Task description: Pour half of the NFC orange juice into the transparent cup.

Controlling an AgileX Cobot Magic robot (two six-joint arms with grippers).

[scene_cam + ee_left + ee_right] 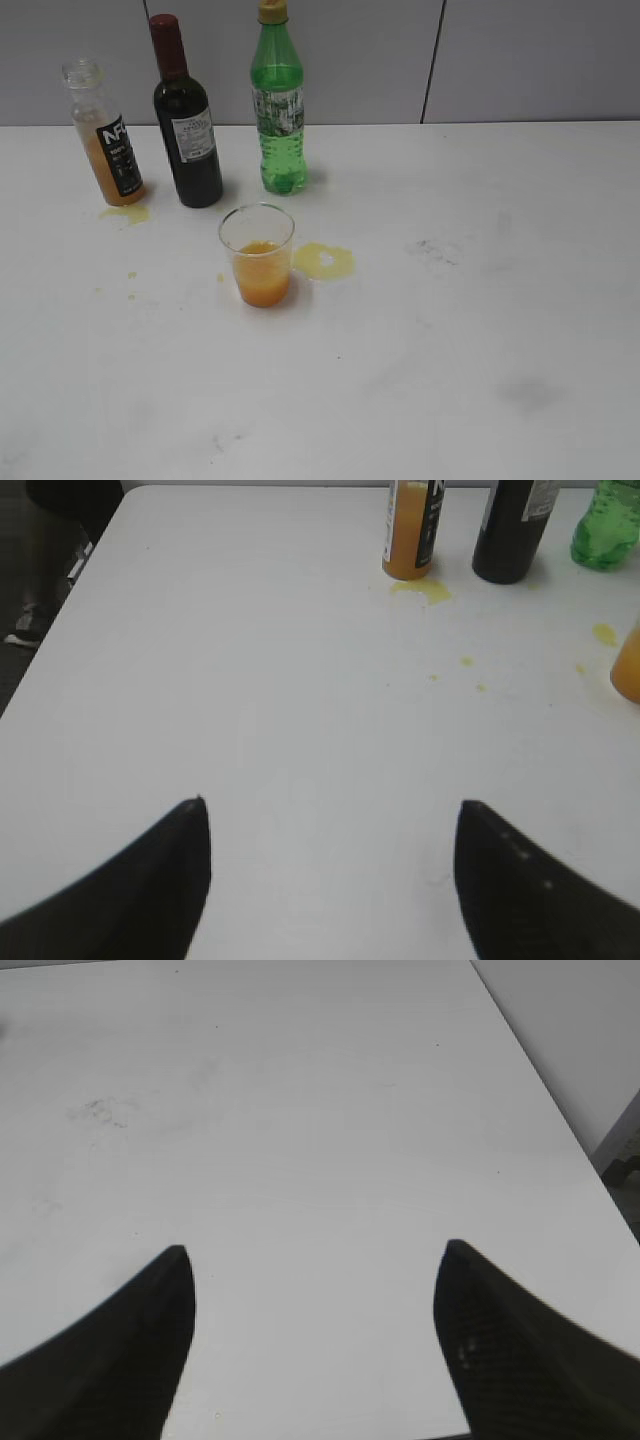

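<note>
The NFC orange juice bottle (108,140) stands uncapped at the back left of the white table, roughly half full; its lower part also shows in the left wrist view (410,535). The transparent cup (258,255) stands mid-table with orange juice in its lower part; its edge shows at the right border of the left wrist view (628,665). My left gripper (330,825) is open and empty over bare table, well in front of the bottle. My right gripper (312,1265) is open and empty over the right side of the table. Neither gripper shows in the exterior view.
A dark wine bottle with red cap (185,125) and a green soda bottle (278,105) stand at the back beside the juice bottle. Juice puddles lie by the cup (324,260) and by the juice bottle (126,213). The table's right edge (560,1110) is near my right gripper.
</note>
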